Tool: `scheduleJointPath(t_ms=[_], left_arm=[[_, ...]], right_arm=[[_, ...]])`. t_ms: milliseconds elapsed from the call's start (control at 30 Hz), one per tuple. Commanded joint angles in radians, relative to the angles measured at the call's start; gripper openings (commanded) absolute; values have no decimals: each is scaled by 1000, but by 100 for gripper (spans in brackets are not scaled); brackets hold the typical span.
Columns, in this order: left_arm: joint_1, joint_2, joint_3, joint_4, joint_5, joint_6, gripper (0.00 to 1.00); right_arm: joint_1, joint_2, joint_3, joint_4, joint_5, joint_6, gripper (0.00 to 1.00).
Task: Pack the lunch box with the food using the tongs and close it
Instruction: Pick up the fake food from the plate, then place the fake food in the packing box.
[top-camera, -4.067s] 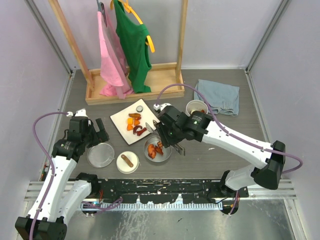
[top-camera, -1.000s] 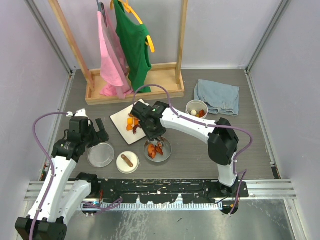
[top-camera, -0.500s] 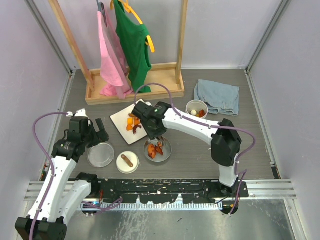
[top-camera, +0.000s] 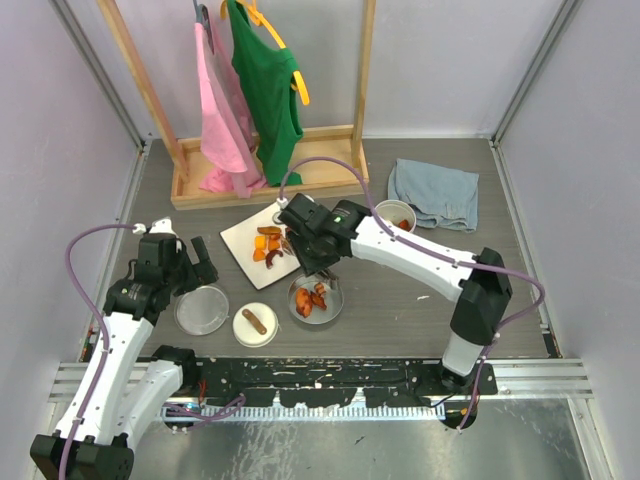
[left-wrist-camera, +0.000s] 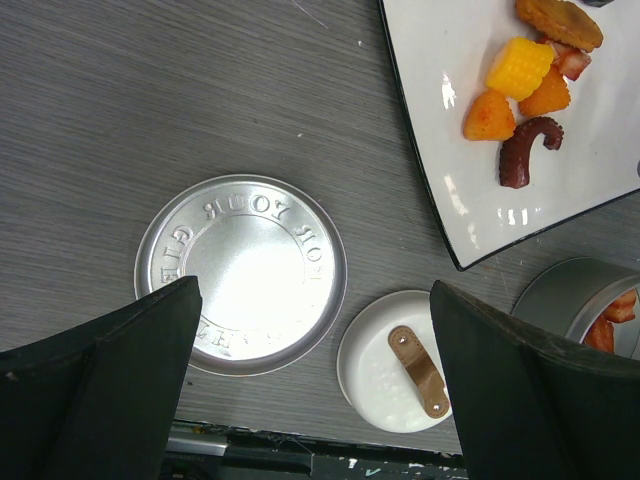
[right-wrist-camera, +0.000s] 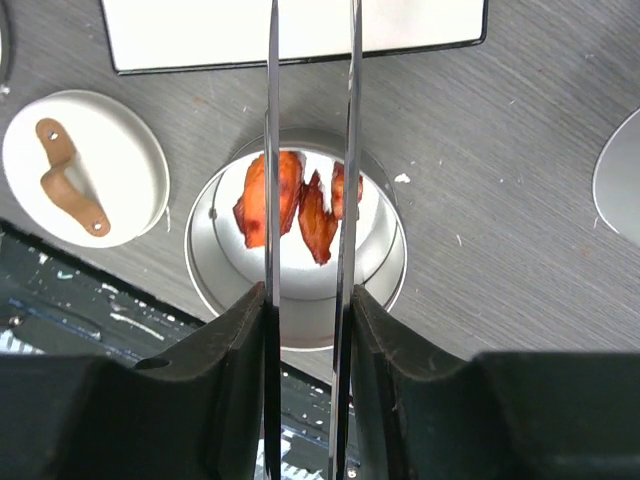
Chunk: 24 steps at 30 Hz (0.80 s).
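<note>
Steel tongs sit clamped in the right gripper, their two arms squeezed to a narrow gap above the round tin of orange food pieces. The tips run out of view over the white plate, so whether they hold anything cannot be told. The left gripper hangs wide open above the flat lid and a small white lid with a brown strap

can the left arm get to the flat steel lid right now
Probably yes: the left hand hangs open right above the lid, with nothing resting on the lid or standing between them.
</note>
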Motion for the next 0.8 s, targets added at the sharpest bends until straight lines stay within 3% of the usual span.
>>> scheduleJointPath(t_ms=[0, 333, 767], left_arm=[[4, -9, 3, 43, 2, 5, 98], [4, -4, 3, 45, 7, 5, 98], [4, -7, 2, 45, 13, 5, 98]], right_arm=[[1, -133, -32, 13, -50, 2, 31], [9, -304, -144, -66, -120, 13, 33], [132, -342, -163, -241, -66, 102, 35]])
